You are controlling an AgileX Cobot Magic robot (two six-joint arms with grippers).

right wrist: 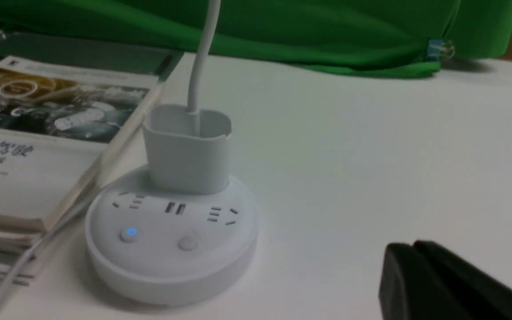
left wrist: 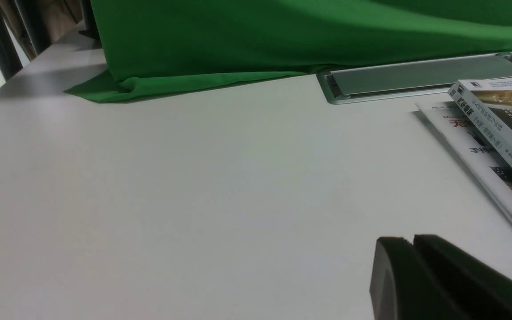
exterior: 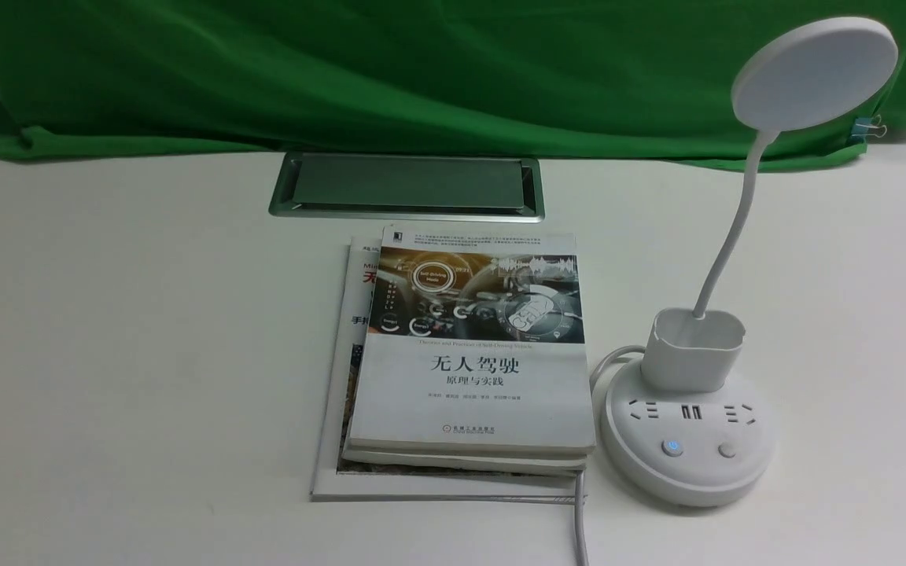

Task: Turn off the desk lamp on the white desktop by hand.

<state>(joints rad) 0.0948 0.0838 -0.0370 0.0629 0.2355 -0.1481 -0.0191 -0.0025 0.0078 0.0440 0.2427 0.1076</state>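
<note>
The desk lamp stands at the right of the white desktop (exterior: 146,330). Its flat round head (exterior: 815,72) is raised on a thin bent neck (exterior: 728,236) that rises from a cup-shaped holder (exterior: 693,350) on a round socket base (exterior: 685,472). The base has two buttons: one glows blue (exterior: 672,448), the other (exterior: 727,450) is unlit. The base also shows in the right wrist view (right wrist: 171,266), with the blue button (right wrist: 130,232). My right gripper (right wrist: 413,247) is shut and empty, low over the desktop beside the base, apart from it. My left gripper (left wrist: 414,241) is shut and empty, left of the books.
A stack of books (exterior: 469,354) lies in the middle, just left of the lamp base. The lamp's white cable (exterior: 579,527) runs to the front edge. A silver-framed cable hatch (exterior: 406,185) sits behind the books. Green cloth (exterior: 421,71) covers the back.
</note>
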